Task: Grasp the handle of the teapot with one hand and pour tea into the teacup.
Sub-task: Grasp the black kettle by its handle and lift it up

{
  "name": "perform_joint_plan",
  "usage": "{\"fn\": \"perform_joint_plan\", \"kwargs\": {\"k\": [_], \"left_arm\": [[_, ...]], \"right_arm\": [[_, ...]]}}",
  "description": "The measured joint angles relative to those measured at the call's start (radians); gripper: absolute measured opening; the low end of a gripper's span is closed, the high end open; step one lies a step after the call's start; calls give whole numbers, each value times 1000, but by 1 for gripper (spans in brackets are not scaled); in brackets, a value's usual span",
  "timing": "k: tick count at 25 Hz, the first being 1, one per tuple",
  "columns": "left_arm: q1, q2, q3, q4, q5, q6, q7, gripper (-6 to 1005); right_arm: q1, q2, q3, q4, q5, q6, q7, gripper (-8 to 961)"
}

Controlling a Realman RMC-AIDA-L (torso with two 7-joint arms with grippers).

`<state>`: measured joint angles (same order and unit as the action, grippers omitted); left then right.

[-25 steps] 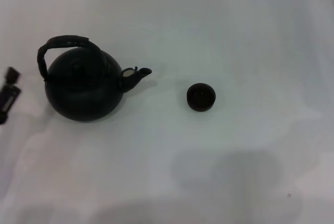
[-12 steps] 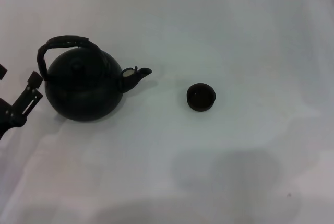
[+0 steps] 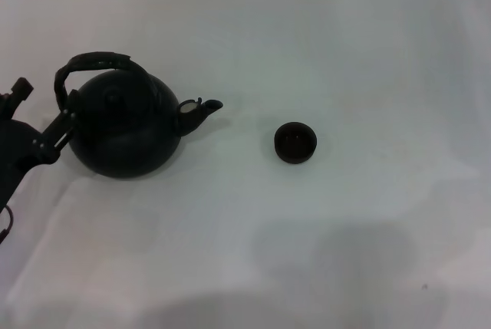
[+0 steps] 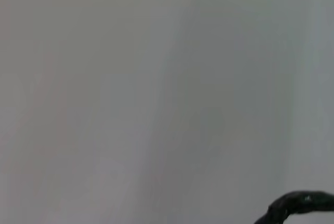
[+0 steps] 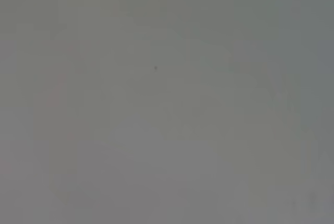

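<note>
The black round teapot (image 3: 126,128) stands on the white table at the left, its short spout (image 3: 203,108) pointing right toward the small dark teacup (image 3: 295,143). Its arched handle (image 3: 96,61) stands upright over the lid. My left gripper (image 3: 46,100) comes in from the left edge, open, its near finger (image 3: 57,131) right beside the teapot's left side and the handle's lower left end. Nothing is held between the fingers. A dark curved piece of the handle (image 4: 297,204) shows in a corner of the left wrist view. The right gripper is out of view.
The white table (image 3: 307,53) spreads around both objects, with soft shadows (image 3: 337,252) on its near part. The right wrist view shows only a plain grey surface.
My left gripper has moved in from the left edge, rightward, to reach the teapot's left side. The teapot and teacup have not moved.
</note>
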<state>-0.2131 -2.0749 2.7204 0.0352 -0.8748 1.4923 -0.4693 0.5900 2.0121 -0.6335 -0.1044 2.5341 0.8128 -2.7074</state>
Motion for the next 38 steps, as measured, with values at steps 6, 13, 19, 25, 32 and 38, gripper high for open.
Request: {"fn": "perform_joint_plan", "kwargs": {"k": [6,13,19,25,32,38], "left_arm": [[-18,-1,1,0,3,-34,0,873],[-32,-2,1,0,4,-66,0,873],[-47,-2,2,3,10,-85,0,849],[-48,-2,2,8,10,-85,0,667],[-45,-4,2,11,8,-80,0,508],[-47,-4,-3,11,4,-80,-6,355]], "right_arm": [[-2,0,0,0,0,1,4,829],[2,1,0,0,0,1,5,829],[6,2,0,0,0,0,5,829],[7,2,0,0,0,0,5,829],[8,2,0,0,0,0,5,829],[8,1,0,0,0,0,5,829]]}}
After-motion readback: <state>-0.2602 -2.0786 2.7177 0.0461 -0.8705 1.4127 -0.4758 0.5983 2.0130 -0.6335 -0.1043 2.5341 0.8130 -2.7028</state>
